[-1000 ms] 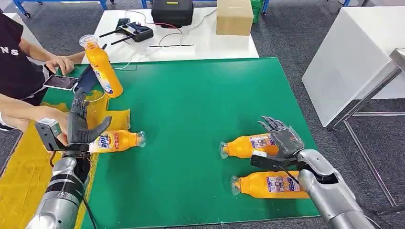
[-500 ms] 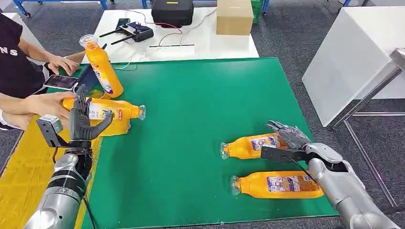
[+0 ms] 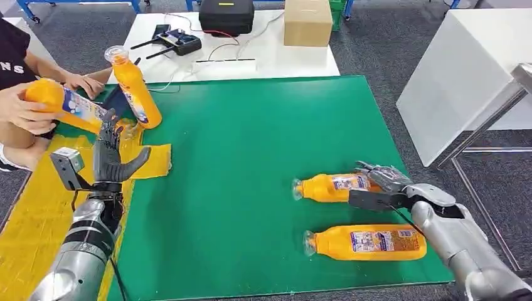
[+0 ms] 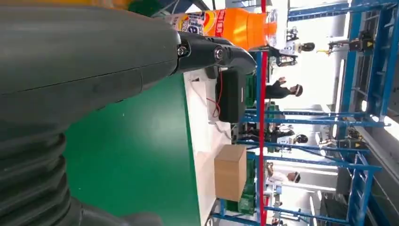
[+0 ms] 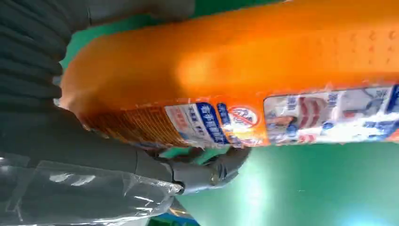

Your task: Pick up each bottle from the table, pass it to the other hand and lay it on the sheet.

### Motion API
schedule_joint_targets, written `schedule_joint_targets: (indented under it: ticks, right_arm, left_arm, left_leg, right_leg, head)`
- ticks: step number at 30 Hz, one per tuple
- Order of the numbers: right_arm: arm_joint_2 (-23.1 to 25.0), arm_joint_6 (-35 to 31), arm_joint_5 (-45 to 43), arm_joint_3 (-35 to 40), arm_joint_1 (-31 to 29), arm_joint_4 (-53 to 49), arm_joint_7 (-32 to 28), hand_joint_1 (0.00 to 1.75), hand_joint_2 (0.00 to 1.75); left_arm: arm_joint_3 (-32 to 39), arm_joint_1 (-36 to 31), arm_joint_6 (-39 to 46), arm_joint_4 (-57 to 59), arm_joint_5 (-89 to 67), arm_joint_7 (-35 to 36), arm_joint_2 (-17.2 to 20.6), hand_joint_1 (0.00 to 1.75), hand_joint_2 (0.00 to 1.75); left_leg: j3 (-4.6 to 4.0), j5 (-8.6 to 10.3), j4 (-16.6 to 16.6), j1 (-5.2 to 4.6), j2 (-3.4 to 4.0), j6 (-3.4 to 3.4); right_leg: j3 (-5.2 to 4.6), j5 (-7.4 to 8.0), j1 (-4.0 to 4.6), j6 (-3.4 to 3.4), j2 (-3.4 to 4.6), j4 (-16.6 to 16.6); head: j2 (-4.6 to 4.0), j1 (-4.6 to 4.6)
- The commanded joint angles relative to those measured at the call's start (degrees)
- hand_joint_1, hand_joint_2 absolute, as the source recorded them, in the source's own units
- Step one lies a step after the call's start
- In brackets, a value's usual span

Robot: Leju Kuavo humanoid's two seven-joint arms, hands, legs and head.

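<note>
Two orange bottles lie on the green mat (image 3: 263, 132) at the right. My right hand (image 3: 384, 183) grips the base end of the farther bottle (image 3: 329, 187), fingers over it and thumb (image 5: 207, 172) under it; the bottle (image 5: 244, 80) still lies on the mat. The nearer bottle (image 3: 364, 243) lies free. My left hand (image 3: 113, 157) stands open and empty over the yellow sheet (image 3: 154, 162). A third bottle (image 3: 133, 88) stands tilted behind it, its neck (image 4: 235, 23) beyond my fingertips (image 4: 211, 52). A person's hand (image 3: 19, 110) holds another bottle (image 3: 63, 103) in the air.
The person sits at the left edge with a phone (image 3: 78, 108) by the mat. Behind the mat a white table (image 3: 270, 53) carries a black case (image 3: 226, 15), a cardboard box (image 3: 307, 22) and a controller (image 3: 179, 41). A white cabinet (image 3: 464, 75) stands at the right.
The person lifted the bottle off the sheet in front of my left hand and carried it up to the left. My right hand came down and closed around the farther bottle's base.
</note>
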Motion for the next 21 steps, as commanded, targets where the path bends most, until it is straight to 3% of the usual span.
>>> schedule_joint_targets:
  ticks: [1,7,10,19,21]
  right_arm:
    - [6.2,-6.2,-0.9,5.8,-4.9,9.6,0.0,1.75,1.75]
    - [9.9,-10.7,-0.3,3.6,-3.4,9.8,0.4,1.75,1.75]
    - [14.1,-17.0,1.7,0.9,-2.6,9.7,1.9,1.75,1.75]
    - [14.5,-17.2,1.9,0.8,-2.6,9.5,2.3,1.75,1.75]
    - [17.1,-23.1,2.9,-2.8,-1.0,7.4,2.5,1.75,1.75]
  left_arm:
    - [-1.4,-2.2,0.4,4.7,0.4,0.3,-0.6,0.00,1.75]
    - [-1.1,-1.5,0.1,3.9,0.7,0.8,-0.9,0.00,1.75]
    - [-0.9,-0.6,0.3,3.0,0.7,1.2,-1.1,0.00,1.75]
    - [-0.9,-0.4,0.2,2.8,0.8,1.3,-1.0,0.00,1.75]
    - [-0.6,0.4,-0.4,1.6,1.2,1.9,-1.2,0.00,1.75]
  left_leg:
    - [0.19,-0.08,0.0,0.11,0.18,-0.10]
    - [0.34,-0.16,0.0,0.21,0.16,-0.16]
    - [0.20,-0.07,0.0,0.12,0.20,-0.09]
    - [0.10,-0.03,0.0,0.07,0.03,-0.06]
    - [0.21,-0.13,0.0,0.15,0.07,-0.11]
  right_leg:
    - [0.16,0.01,0.11,-0.07,0.14,-0.1]
    - [0.32,-0.06,0.21,-0.11,0.10,-0.1]
    - [0.15,0.01,0.12,-0.06,0.15,-0.1]
    - [0.06,-0.03,0.08,-0.03,0.03,0.0]
    - [0.22,-0.09,0.16,-0.06,0.03,0.0]
  head:
    - [-0.02,0.02]
    - [-0.02,0.00]
    - [-0.02,0.00]
    - [-0.02,0.00]
    - [-0.02,0.00]
